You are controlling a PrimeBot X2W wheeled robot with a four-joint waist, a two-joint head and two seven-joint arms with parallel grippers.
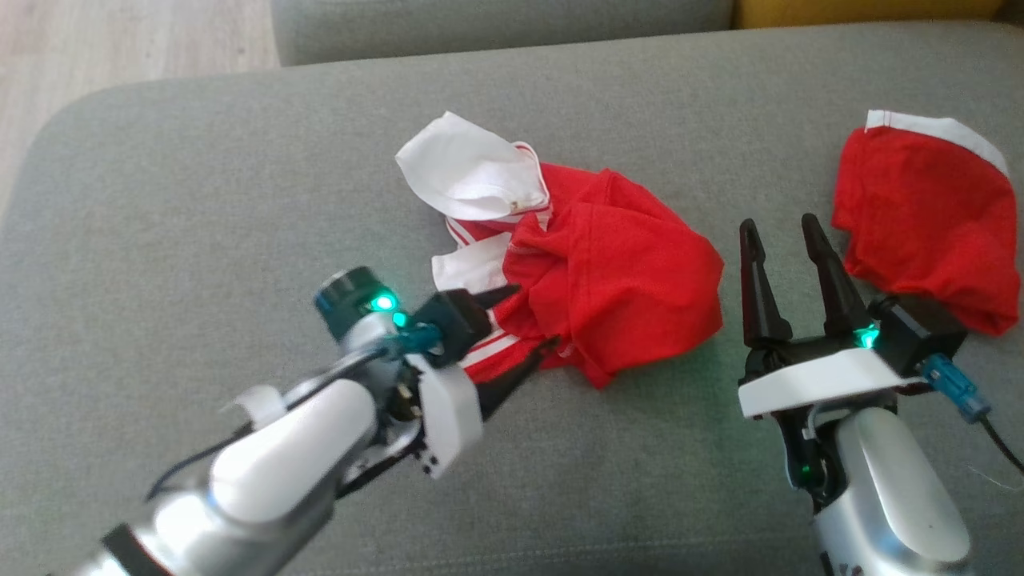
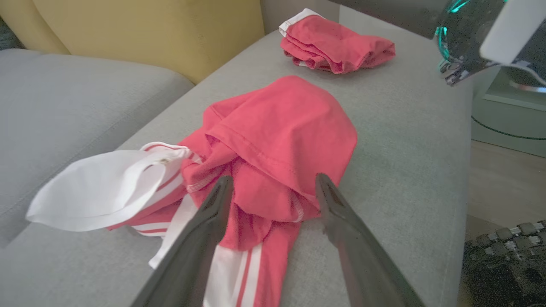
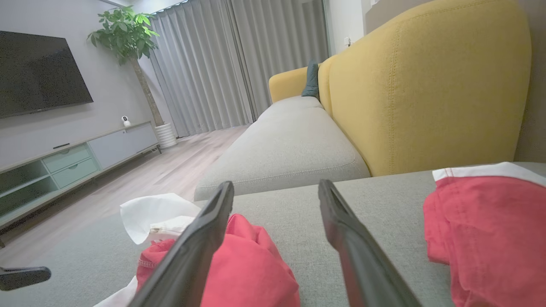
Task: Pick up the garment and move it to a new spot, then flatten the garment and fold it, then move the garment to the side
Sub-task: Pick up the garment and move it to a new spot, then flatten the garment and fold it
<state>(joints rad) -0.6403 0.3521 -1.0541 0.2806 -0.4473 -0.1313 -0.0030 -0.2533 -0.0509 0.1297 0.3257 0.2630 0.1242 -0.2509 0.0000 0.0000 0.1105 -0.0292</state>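
A crumpled red garment (image 1: 616,272) with a white collar and white stripes lies in the middle of the grey cushion (image 1: 200,200). My left gripper (image 1: 532,318) is open at its near left edge, one finger on each side of the striped cloth. The left wrist view shows red cloth (image 2: 281,132) bunched between the open gripper (image 2: 274,183) fingers. To the garment's right, my right gripper (image 1: 780,228) stands open over bare cushion with nothing between its fingers. In the right wrist view the garment (image 3: 251,260) sits low and left of that gripper (image 3: 276,187).
A second red piece with a white band (image 1: 928,216) lies folded at the cushion's right end (image 3: 490,221). A yellow backrest (image 3: 426,85) rises behind the seat. Wooden floor (image 1: 120,40) lies beyond the cushion's far left edge. Bare cushion stretches to the left and along the front.
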